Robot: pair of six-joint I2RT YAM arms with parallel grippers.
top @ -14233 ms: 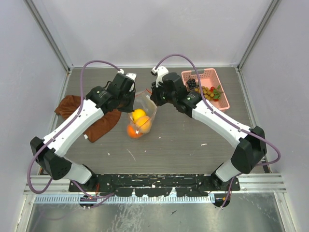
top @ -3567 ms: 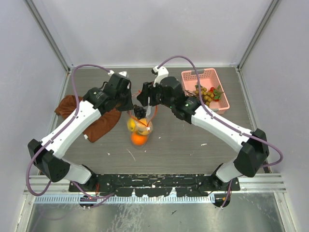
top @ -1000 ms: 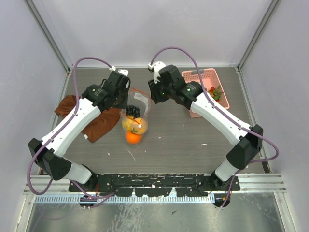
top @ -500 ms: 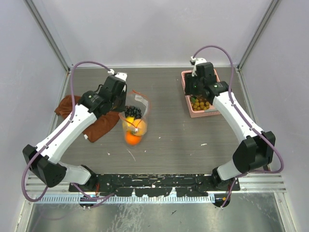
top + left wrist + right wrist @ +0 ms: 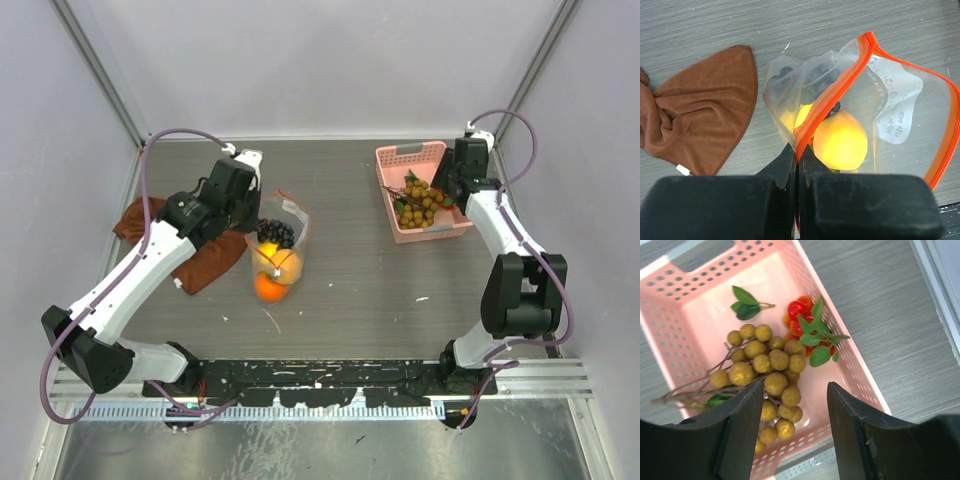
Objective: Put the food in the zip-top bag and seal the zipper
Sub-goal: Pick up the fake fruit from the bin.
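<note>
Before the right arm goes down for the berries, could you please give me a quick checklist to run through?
1. Left jaws shut on the zip-top bag at its zipper: ok.
2. Bag mouth gaping: ok.
3. Right jaws open above the berry bunch in the pink basket: ok.
4. Dark grapes inside the bag: ok.
5. Lowest orange fruit inside the bag: cannot tell.

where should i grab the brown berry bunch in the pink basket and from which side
Grip the berry bunch across its thick middle clump, coming straight down from above. The basket walls block any sideways approach, and the thin twigs trailing off to one side look too slender to pinch reliably.
</note>
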